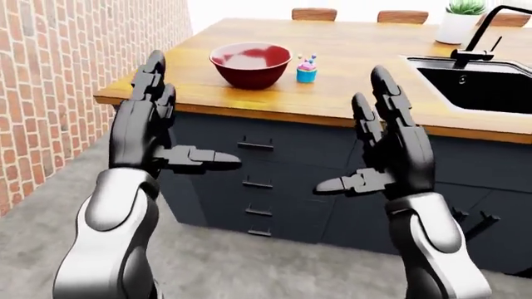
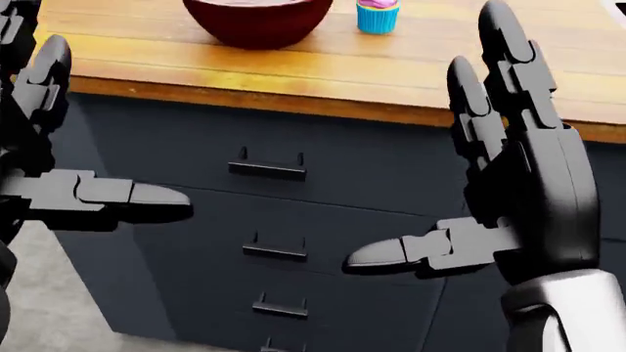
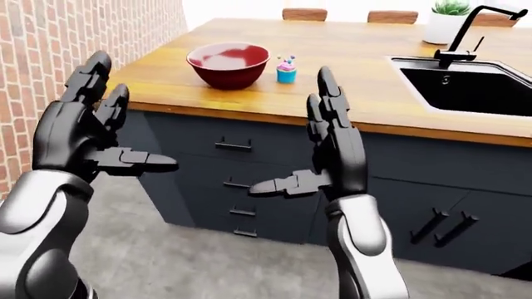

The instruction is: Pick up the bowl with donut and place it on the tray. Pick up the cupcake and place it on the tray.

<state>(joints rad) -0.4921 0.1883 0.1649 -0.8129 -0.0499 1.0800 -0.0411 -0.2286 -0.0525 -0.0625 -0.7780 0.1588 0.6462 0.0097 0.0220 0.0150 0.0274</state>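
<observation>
A dark red bowl (image 1: 250, 63) with a pale pink inside stands on the wooden counter (image 1: 349, 93); I cannot make out the donut in it. A small cupcake (image 1: 307, 70) with a blue wrapper and pink top stands just right of the bowl. My left hand (image 1: 170, 118) is raised, open and empty, short of the counter's near edge, below and left of the bowl. My right hand (image 1: 366, 140) is raised, open and empty, below and right of the cupcake. No tray shows in any view.
A black sink (image 1: 486, 87) with a black faucet (image 1: 482, 34) is set in the counter at the right. A potted plant (image 1: 461, 18) and three chair backs stand at the top. Dark drawers (image 1: 256, 180) lie under the counter. A brick wall (image 1: 58, 75) runs along the left.
</observation>
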